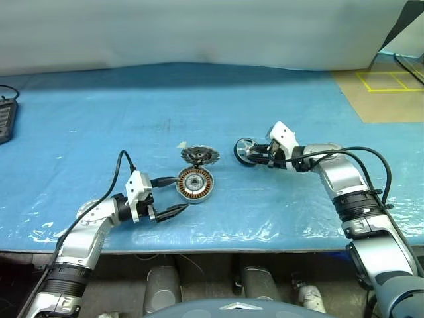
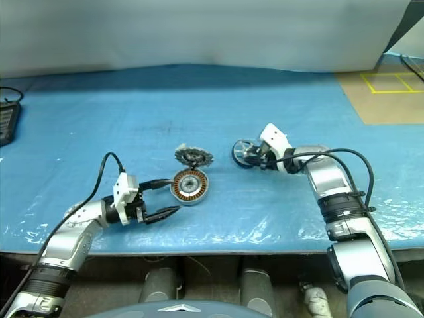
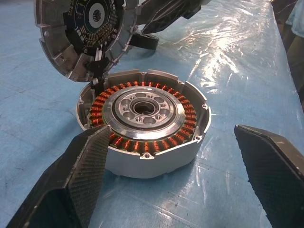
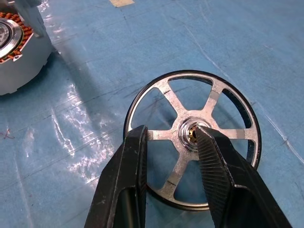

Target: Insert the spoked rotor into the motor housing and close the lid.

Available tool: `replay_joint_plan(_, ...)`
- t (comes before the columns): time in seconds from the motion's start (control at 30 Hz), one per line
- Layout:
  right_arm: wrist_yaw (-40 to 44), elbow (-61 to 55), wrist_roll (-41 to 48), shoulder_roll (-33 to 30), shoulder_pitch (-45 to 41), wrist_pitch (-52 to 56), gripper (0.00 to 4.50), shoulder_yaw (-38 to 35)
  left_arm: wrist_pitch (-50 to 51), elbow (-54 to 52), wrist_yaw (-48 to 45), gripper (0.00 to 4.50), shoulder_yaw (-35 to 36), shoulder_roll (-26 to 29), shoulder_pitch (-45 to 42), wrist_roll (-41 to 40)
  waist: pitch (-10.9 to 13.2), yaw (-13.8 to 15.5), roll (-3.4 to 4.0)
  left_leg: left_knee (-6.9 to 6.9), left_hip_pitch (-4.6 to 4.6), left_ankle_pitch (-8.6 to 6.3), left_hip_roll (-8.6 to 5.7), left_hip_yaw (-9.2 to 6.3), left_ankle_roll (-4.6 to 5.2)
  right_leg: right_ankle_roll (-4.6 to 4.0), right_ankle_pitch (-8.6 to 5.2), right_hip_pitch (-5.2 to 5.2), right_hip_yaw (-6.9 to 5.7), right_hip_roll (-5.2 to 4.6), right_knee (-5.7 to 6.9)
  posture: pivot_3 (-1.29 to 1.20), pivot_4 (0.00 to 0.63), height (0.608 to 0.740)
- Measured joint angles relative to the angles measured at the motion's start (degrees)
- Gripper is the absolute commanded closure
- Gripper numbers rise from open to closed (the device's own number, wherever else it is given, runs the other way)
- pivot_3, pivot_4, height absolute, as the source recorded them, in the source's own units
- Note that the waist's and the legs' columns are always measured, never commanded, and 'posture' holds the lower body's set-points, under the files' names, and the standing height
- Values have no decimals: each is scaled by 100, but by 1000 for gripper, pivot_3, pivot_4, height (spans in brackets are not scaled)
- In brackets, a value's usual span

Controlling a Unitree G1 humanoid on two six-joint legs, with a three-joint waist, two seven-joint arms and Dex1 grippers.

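Two grippers work over a blue table (image 1: 79, 119). In the head view, the motor housing (image 1: 195, 184) sits near centre, winding face up, with the lid (image 1: 199, 156) just beyond it. The spoked rotor (image 1: 246, 152) lies to the right, where the right gripper (image 1: 260, 156) reaches it.

The left wrist view has the left gripper (image 3: 180, 180) wide open, empty, flanking the housing; the lid stands tilted at its far edge.

In the right wrist view, partly closed fingers (image 4: 216, 166) straddle a spoke beside the hub, and whether they pinch it is unclear. The step in hand looks like picking up the rotor; next comes a firm pinch, then a lift left toward the housing.
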Motion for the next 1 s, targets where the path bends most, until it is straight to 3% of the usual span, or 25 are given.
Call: replay_joint_plan(1.0,-246,-378,107,-86,463,338,2883,-142,-27,9,-9,137,1,6,-6,58,0,1,0,-6,-1,0,-3,0,0,16,-9,-1,1,-1,-5,0,150,740)
